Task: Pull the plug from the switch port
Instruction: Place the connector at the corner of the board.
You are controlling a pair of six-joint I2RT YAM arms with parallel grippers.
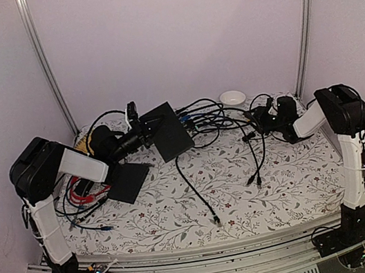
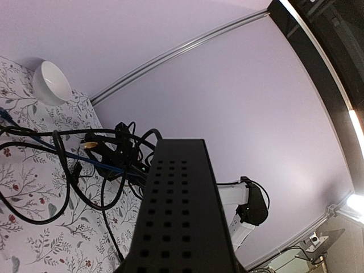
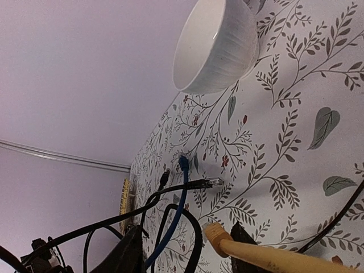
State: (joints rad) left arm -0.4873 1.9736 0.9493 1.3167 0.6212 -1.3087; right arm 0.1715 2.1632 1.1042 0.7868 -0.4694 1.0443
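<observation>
Left of centre in the top view, the left gripper appears clamped on the switch, with cables meeting its right edge.
The right gripper stands well apart at the right; it is open, though I cannot tell how far or if it is still moving. In the left wrist view the switch fills the lower centre, sockets and fingers hidden. In the right wrist view a tan cable is cut off at the bottom. I judge the plug is not yet pulled: the right gripper must reach it, pinch it and draw straight out.
</observation>
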